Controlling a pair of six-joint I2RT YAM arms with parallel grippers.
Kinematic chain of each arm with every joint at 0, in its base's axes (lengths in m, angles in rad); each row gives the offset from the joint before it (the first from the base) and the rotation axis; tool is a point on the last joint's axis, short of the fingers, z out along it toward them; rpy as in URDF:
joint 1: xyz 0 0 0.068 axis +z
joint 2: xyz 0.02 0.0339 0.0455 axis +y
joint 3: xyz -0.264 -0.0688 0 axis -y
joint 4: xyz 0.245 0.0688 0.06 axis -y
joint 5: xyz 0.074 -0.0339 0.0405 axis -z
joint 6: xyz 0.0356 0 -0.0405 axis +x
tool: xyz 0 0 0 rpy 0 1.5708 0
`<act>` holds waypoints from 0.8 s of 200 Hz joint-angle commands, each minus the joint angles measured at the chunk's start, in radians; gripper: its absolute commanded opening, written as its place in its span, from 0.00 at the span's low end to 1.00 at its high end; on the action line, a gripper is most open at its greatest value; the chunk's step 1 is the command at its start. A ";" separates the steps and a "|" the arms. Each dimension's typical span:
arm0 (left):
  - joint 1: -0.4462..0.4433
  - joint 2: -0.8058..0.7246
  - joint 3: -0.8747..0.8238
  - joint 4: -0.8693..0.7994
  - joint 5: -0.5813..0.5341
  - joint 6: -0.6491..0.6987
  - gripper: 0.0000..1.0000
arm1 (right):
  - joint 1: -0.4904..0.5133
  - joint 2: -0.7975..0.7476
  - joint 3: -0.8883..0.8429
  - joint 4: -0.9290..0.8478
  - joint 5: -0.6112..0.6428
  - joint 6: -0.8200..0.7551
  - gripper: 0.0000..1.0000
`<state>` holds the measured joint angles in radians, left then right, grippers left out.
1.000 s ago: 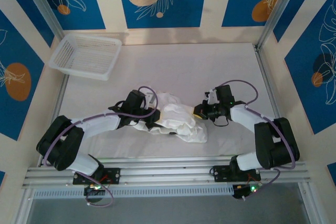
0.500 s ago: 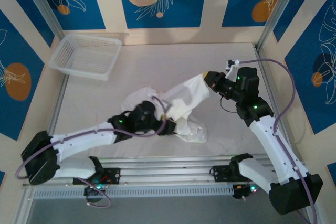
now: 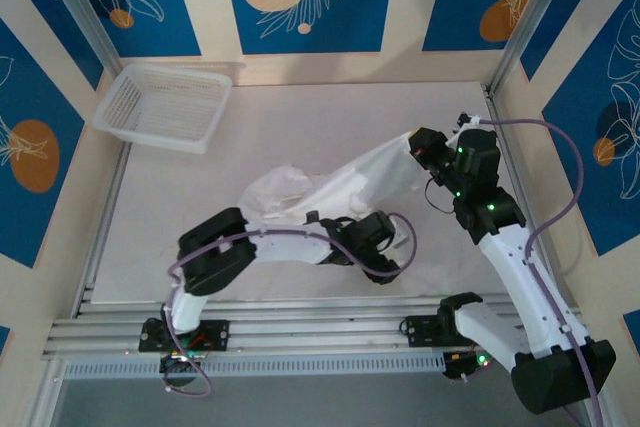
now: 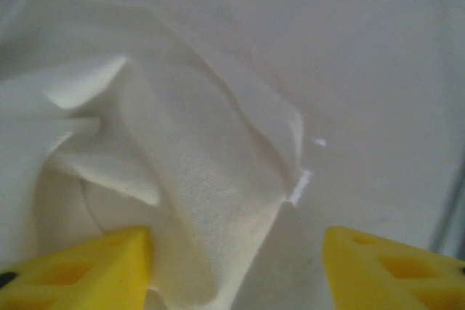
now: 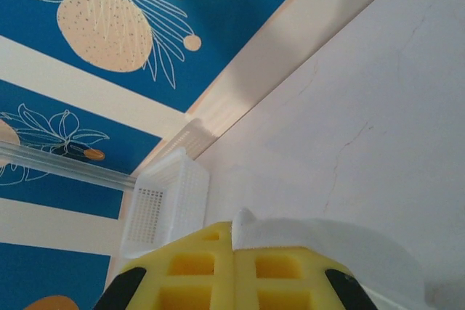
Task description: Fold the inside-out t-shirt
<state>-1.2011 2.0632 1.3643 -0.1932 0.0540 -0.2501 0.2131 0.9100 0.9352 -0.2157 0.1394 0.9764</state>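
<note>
Right wrist: t-shirt [image 5: 323, 245] in right end effector [image 5: 234, 255], mostly cut off

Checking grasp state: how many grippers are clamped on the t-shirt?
1: the right gripper, far right, shut on the t-shirt edge. The left gripper, near front, is open.

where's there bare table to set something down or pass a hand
Bare table runs along the back, between the basket and the right claw, and in the near left corner beside the left arm. The middle is crowded: the shirt stretches from the right claw toward the left claw.
</note>
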 commanded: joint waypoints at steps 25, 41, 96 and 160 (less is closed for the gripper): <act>0.060 -0.119 -0.107 -0.077 -0.049 -0.007 0.00 | -0.092 -0.037 0.086 -0.048 0.049 -0.008 0.00; 0.119 -0.311 -0.213 -0.114 -0.072 0.023 0.00 | -0.196 -0.044 0.163 -0.097 0.102 -0.039 0.00; 0.599 -1.102 -0.364 -0.432 -0.217 0.210 0.00 | -0.514 -0.105 0.339 -0.082 0.168 -0.032 0.00; 0.707 -1.136 -0.578 -0.259 -0.180 0.003 0.00 | -0.417 -0.109 0.177 -0.150 0.033 0.019 0.00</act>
<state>-0.5171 0.8513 0.9054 -0.4847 -0.1581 -0.1299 -0.2550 0.7872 1.1938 -0.3050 0.1825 0.9806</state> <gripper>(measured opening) 0.042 0.046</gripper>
